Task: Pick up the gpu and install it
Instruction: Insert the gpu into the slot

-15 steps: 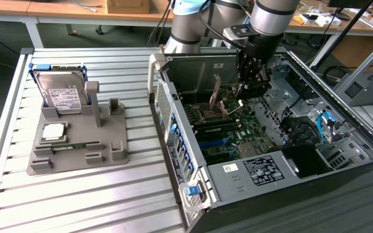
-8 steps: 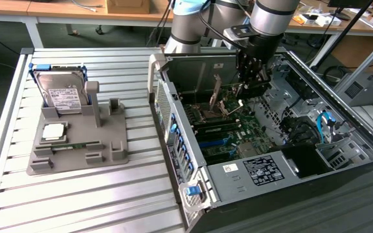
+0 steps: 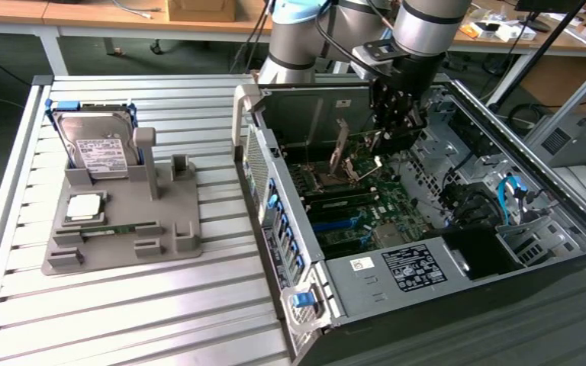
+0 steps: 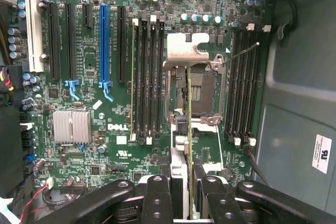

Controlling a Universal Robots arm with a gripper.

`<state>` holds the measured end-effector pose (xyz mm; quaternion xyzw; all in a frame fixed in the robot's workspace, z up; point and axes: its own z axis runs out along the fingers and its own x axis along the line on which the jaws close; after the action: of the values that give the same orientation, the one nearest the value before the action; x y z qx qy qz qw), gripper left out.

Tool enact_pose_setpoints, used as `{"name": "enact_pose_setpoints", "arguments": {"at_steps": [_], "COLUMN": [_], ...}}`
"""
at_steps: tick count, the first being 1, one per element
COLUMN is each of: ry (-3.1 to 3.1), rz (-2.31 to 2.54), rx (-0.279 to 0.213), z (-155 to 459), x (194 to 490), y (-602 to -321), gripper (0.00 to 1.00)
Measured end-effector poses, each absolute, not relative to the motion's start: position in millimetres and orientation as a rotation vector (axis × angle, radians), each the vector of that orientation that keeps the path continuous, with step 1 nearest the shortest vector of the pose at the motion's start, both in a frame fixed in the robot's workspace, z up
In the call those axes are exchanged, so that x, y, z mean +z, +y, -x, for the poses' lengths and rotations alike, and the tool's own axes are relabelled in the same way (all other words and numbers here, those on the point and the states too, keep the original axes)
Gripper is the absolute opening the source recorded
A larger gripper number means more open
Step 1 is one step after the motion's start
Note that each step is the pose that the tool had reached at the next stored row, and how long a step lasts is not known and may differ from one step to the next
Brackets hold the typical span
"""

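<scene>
Alignment matters most at this step, by the layout: the gpu (image 4: 181, 179) edge should run parallel to the blue expansion slot (image 4: 104, 45), its likely seat, and descend squarely without tilt; the card hangs edge-down above the CPU socket (image 4: 202, 93), apart from that slot; the pincer (image 4: 184, 200) is clamped on the gpu; the arm (image 3: 415, 30) reaches down into the open computer case (image 3: 272, 175), wrist vertical, pincer facing the motherboard (image 4: 94, 108).

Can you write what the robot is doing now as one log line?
gripper: shut on graphics card | graphics card: held edge-on above motherboard | place: inside open computer case | installed: not yet
</scene>
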<state>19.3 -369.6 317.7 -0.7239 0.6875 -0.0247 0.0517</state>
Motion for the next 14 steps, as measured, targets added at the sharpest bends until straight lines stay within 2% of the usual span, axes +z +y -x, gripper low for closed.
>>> {"name": "enact_pose_setpoints", "arguments": {"at_steps": [3,9,14], "ry": [2.094,2.128,2.129], "rz": [2.205,2.237,2.239], "rx": [-0.068,0.004,0.007], "z": [-19.4,-19.3,-18.9], "x": [317.6,316.1,316.0], "y": [-369.6,-369.6,-371.6], "gripper": [0.27,0.27,0.27]}}
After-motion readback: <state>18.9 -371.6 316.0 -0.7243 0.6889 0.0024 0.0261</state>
